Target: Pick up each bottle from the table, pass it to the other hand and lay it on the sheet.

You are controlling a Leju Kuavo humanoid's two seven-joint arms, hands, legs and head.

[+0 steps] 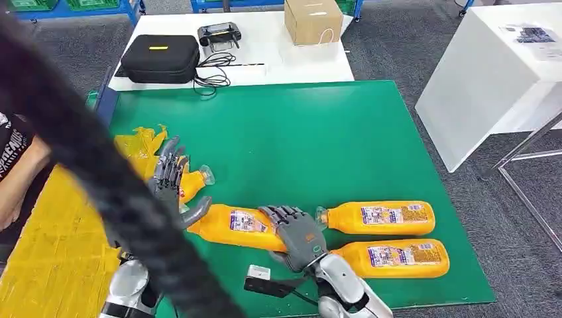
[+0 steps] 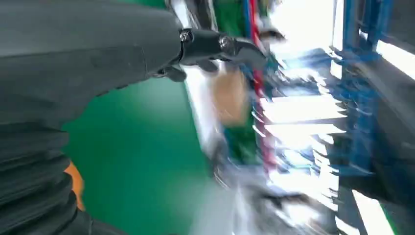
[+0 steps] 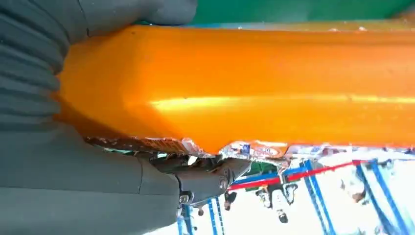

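Note:
My right hand (image 1: 298, 233) grips an orange bottle (image 1: 235, 225) by its base end, low over the green mat (image 1: 298, 139); its neck end points toward my left hand. In the right wrist view this bottle (image 3: 244, 88) lies against the right hand (image 3: 73, 186). My left hand (image 1: 169, 179) stands with fingers spread and nothing in it, its thumb close to the held bottle's neck end. The left wrist view is blurred, and the left hand (image 2: 73, 73) holds nothing there. Another bottle (image 1: 193, 182) lies beside the left hand at the edge of the yellow sheet (image 1: 59, 245). Two more bottles (image 1: 381, 217) (image 1: 394, 258) lie on the mat to the right.
A dark blurred cable (image 1: 99, 172) crosses the left of the head view. A person's arm (image 1: 20, 179) is at the left edge by the sheet. A black case (image 1: 160, 58), a controller (image 1: 220, 34) and a cardboard box (image 1: 313, 20) sit on the far white table. A white cabinet (image 1: 490, 79) stands to the right.

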